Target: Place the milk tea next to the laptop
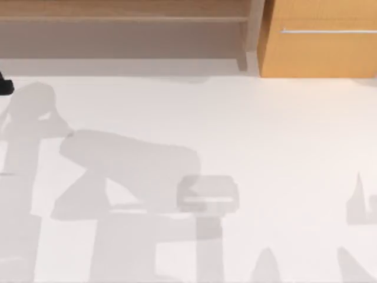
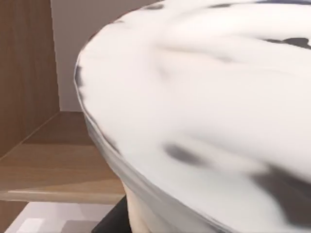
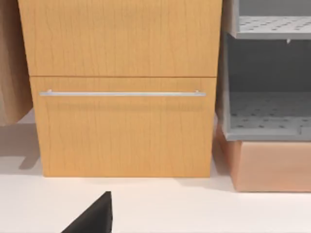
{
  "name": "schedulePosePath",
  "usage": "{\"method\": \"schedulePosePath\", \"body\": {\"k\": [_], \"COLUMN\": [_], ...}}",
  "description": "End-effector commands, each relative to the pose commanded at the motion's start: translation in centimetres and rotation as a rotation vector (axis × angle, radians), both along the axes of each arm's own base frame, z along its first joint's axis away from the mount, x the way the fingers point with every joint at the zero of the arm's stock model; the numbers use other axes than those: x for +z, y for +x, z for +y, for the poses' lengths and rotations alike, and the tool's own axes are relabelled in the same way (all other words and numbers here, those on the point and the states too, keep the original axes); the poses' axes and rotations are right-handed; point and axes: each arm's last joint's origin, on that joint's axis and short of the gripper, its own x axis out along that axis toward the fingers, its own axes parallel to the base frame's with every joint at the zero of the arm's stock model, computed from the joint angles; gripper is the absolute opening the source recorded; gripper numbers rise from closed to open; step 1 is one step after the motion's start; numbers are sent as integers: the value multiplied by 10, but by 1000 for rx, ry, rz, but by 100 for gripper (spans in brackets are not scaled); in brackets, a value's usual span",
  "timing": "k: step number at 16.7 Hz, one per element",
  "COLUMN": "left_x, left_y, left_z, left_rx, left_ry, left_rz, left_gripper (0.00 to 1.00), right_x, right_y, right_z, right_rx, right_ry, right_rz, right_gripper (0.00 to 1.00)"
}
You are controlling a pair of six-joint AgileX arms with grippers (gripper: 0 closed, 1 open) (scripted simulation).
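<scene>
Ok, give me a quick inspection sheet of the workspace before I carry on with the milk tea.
Surface: white table, crossed by arm shadows.
Job's things: milk tea very close to the left wrist camera, its white lid towards the lens.
Clutter: nothing seen.
Grippers: left gripper, a dark edge under the lid's rim; right gripper, a dark tip low over the table, facing the cabinet.
Cables: nothing seen.
Surroundings: wooden shelf at the back left; cabinet with a metal handle at the back right; grey rack on a tan box beside it.
</scene>
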Motion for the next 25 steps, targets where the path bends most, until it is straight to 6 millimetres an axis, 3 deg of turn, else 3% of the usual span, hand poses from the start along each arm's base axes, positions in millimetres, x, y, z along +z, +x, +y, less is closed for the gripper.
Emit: {"method": "schedulePosePath", "body": {"k": [6,13,17,25], "left_x": [-12,-48,-59,-60], "left_y": [-52,-98,-108,-109], "left_z": [27,33,32,30], "left_rx": [-13,-72,-91,-91], "left_ry": [32,1,-17,-6], "left_rz": [105,262,301,287], "left_gripper": [0,0,0,0], "right_x": [0,0,0,0], "right_y": [0,0,0,0], "right_z": [0,0,0,0], "right_rx": [0,0,0,0], "right_ry": [0,0,0,0], "right_rz": [0,0,0,0], "right_gripper": [100,100,100,100]}}
